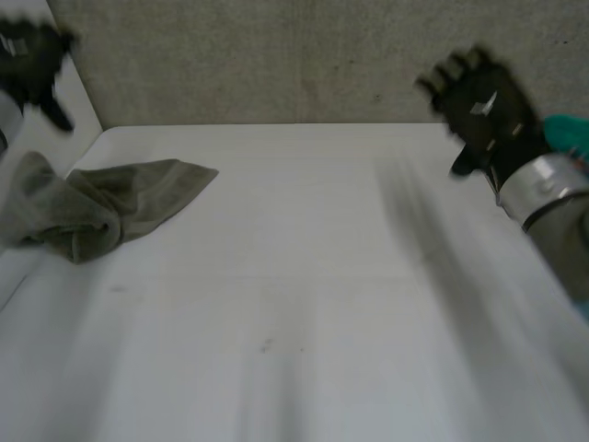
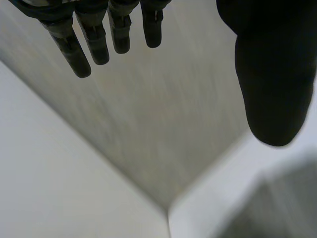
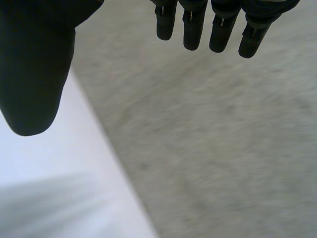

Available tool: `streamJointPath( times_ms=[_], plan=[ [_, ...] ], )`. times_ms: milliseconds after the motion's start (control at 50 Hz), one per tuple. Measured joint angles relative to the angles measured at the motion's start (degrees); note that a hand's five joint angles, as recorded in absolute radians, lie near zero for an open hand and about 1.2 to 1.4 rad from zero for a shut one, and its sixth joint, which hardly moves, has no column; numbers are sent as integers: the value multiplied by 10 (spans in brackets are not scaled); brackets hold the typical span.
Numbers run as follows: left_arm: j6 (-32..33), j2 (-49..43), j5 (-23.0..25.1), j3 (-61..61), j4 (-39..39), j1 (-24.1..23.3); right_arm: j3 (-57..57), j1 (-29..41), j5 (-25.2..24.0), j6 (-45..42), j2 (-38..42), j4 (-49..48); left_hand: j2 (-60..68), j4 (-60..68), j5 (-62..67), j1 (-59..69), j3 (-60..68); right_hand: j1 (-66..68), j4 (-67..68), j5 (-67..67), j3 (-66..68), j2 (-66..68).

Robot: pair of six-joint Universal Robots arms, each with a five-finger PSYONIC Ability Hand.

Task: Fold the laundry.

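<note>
Your left hand (image 1: 32, 57) and right hand (image 1: 483, 109) hang raised over the white worktop (image 1: 322, 276), fingers spread and empty (poised to reach, I'd judge), while the crumpled olive-grey cloth (image 1: 101, 207) lies bunched on its left side, not yet folded.

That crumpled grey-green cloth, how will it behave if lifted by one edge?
Probably floppy: the cloth lies in soft, bunched folds, so it should sag from any lifted edge. It looks thin, so likely light. Pushed, it would probably crumple further.
</note>
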Motion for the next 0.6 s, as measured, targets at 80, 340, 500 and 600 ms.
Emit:
streamJointPath(
  times_ms=[80, 340, 500, 600],
  plan=[
    [100, -105, 22, 11, 1, 43, 49, 13, 0, -13, 16, 6, 0, 0, 0, 0, 0, 0, 0, 0, 0, 0],
    [188, -304, 98, 72, 40, 108, 105, 5, -5, -29, 40, 6, 302, 307, 288, 353, 298, 0, 0, 0, 0, 0],
    [105, -269, 95, 55, 115, 73, 105, 3, -3, -28, 40, 5, 557, 562, 513, 522, 537, 0, 0, 0, 0, 0],
    [-13, -143, 87, -11, 135, 13, 105, -4, 0, -26, 40, 5, 558, 564, 513, 522, 537, 0, 0, 0, 0, 0]
  ],
)
